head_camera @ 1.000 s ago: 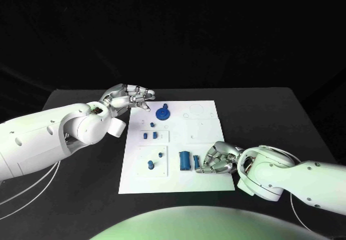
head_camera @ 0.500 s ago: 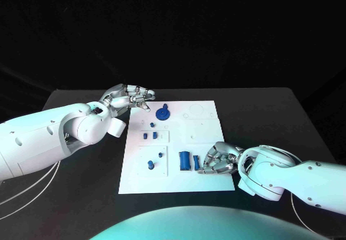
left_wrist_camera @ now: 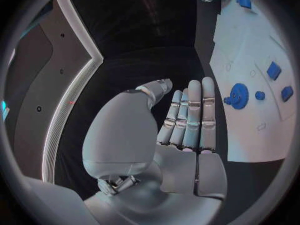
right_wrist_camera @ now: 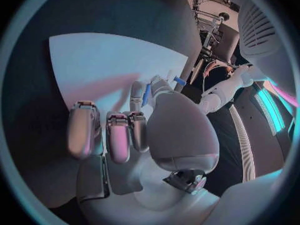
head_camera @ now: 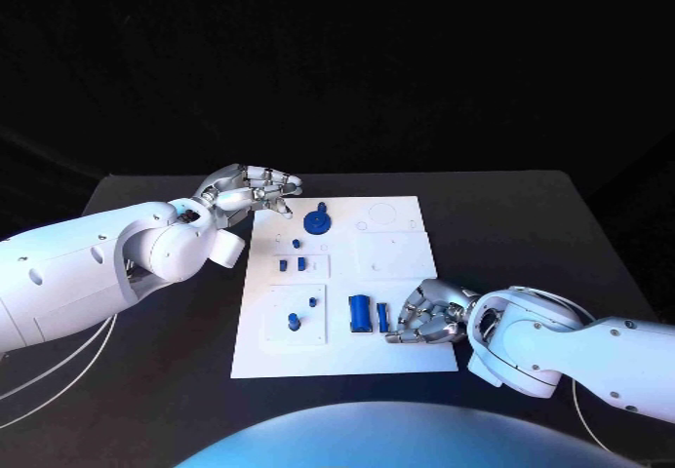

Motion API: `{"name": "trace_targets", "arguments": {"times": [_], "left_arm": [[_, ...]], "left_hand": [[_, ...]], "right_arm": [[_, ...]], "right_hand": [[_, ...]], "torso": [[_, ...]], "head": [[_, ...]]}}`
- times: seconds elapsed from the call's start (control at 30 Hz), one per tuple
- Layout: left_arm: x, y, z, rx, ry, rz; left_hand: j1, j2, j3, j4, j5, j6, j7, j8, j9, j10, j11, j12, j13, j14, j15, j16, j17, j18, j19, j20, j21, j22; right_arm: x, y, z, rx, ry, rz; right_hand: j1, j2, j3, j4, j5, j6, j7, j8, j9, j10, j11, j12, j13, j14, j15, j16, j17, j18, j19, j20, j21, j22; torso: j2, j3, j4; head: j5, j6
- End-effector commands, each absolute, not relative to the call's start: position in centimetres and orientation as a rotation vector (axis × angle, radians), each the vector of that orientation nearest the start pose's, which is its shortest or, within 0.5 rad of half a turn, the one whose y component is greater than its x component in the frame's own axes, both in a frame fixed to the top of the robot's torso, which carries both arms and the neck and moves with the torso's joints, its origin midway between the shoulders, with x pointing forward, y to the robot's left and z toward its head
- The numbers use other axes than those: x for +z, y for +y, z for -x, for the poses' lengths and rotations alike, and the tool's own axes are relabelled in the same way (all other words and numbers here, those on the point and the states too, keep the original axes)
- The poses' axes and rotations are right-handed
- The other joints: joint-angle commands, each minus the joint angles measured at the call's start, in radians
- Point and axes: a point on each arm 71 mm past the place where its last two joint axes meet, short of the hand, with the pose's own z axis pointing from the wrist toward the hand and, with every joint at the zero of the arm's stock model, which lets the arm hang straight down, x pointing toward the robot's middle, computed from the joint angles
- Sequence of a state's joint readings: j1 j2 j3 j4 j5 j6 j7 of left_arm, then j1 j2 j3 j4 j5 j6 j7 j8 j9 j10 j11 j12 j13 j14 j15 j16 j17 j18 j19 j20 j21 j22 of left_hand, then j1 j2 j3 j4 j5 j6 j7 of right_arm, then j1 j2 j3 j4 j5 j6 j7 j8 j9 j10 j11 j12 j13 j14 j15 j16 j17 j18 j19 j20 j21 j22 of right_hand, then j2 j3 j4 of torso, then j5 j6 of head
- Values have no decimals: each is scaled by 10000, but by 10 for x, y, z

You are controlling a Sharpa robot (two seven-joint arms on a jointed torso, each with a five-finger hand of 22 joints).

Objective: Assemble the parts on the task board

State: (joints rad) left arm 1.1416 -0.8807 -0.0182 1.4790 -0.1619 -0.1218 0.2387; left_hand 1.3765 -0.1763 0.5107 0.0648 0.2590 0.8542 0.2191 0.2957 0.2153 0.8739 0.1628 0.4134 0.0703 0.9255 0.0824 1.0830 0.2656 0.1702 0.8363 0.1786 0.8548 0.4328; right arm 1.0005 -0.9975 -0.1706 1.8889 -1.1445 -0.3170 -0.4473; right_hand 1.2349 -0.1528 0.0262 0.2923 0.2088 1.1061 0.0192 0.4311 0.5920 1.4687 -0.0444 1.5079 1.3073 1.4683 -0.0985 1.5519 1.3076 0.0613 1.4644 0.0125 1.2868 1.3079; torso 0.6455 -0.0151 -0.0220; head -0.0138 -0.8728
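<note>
The white task board (head_camera: 401, 258) lies in the middle of the black table. On it are a blue gear (head_camera: 319, 221), two small blue blocks (head_camera: 292, 263), a blue peg (head_camera: 295, 321), a thick blue cylinder (head_camera: 360, 312) and a slim blue bar (head_camera: 382, 317). My right hand (head_camera: 426, 312) hovers at the board's near right, fingers curled. In the right wrist view the slim blue bar (right_wrist_camera: 147, 94) shows on the board beyond its thumb and a finger. My left hand (head_camera: 254, 190) hovers off the board's far left corner, holding nothing, its fingers (left_wrist_camera: 190, 115) straight, with the gear (left_wrist_camera: 238, 95) beside them.
Bare black table (head_camera: 521, 224) surrounds the board on all sides. The board's back right part (head_camera: 394, 244) carries only pale empty outlines. My big left forearm (head_camera: 99, 263) lies along the table's left side.
My right hand has edged slightly toward the board's near edge beside the slim bar. The left hand and the other parts have stayed put.
</note>
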Motion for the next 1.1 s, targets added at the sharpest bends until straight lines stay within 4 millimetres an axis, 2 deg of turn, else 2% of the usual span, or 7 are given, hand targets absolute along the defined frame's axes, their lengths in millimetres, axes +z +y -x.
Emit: {"name": "trace_targets", "arguments": {"times": [0.03,0.27,0.5,0.63,0.77,0.83,1.1], "left_arm": [[-208,226,-482,-15237,16926,10261],[-209,226,-483,-15264,16827,10248],[-209,229,-485,-15421,16097,10433],[-211,232,-488,-15429,15527,10708],[-214,237,-492,-15350,14984,11018],[-218,241,-494,-15256,14657,11190],[-231,249,-508,-14658,13494,11721]], "left_hand": [[66,13,66,-21,44,-45,14,-57,-7,-65,-26,46,-13,-33,35,-46,-16,131,42,1,-8,15],[30,1,53,-2,32,-45,22,-60,-8,-67,-20,49,-15,-32,44,-48,-17,123,33,5,-1,21],[-129,-41,-20,103,6,-49,16,-67,-8,-57,-20,76,-11,-28,63,-37,-14,115,0,30,-32,6],[-177,-51,-43,142,-4,-57,5,-73,-8,-30,-28,100,-4,-38,63,-38,-14,115,-17,38,-62,-11],[-213,-63,-52,204,-16,-93,-26,-88,-6,81,-55,174,4,-195,62,-179,-70,118,-121,57,-230,-104],[-215,-74,-24,259,-32,-104,-27,-80,9,122,-42,191,-11,-543,118,-580,-229,102,-365,114,-595,-303],[-138,-209,457,429,-118,-80,-42,142,179,447,120,-848,-83,-1778,651,-4319,-1488,22,-1821,931,-3926,-2229]], "right_arm": [[-289,-192,-341,6548,22189,-3092],[-284,-197,-347,7291,21373,-3737],[-260,-204,-376,9664,19032,-4972],[-249,-213,-403,10646,17620,-6253],[-245,-223,-431,11174,16514,-7441],[-243,-228,-448,11369,15877,-7916],[-239,-237,-496,11945,14305,-8521]], "right_hand": [[35,-19,-79,-13,-51,26,51,7,11,850,-8,34,2351,925,-25,6,2111,-96,275,-8,-33,1942],[-5,107,-183,-9,57,-1,64,-24,-19,812,3,-97,2290,908,-15,-25,2025,-74,240,-1,-159,1912],[807,298,-166,-65,290,-761,402,-555,-251,556,281,-787,1967,786,199,-258,1445,108,-113,158,-1290,1639],[1457,363,-83,-67,344,-1192,653,-861,-360,-376,502,-3041,841,329,382,-1152,-311,552,-1040,347,-4134,869],[2054,407,159,-60,361,-1764,948,-1079,-355,-2947,790,-8365,-2390,-1141,663,-4060,-4279,1185,-2903,641,-9184,-1005],[2247,397,341,-48,364,-2166,1137,-1288,-436,-3516,943,-9220,-3250,-2066,815,-5905,-6369,1179,-3149,781,-9755,-1508],[2621,113,1699,-63,128,-3237,1802,-1854,-1134,-5012,1806,-12370,-7304,-4601,1789,-9760,-8392,1113,-4992,1719,-12197,-3842]], "torso": [[-10,-4,-1],[-28,-9,7],[-154,-68,-1],[-317,-148,-22],[-519,-231,-73],[-581,-250,-93],[-867,-245,-116]], "head": [[-7,2],[-17,2],[-42,2],[-55,2],[-15,2],[5,2],[104,256]]}}
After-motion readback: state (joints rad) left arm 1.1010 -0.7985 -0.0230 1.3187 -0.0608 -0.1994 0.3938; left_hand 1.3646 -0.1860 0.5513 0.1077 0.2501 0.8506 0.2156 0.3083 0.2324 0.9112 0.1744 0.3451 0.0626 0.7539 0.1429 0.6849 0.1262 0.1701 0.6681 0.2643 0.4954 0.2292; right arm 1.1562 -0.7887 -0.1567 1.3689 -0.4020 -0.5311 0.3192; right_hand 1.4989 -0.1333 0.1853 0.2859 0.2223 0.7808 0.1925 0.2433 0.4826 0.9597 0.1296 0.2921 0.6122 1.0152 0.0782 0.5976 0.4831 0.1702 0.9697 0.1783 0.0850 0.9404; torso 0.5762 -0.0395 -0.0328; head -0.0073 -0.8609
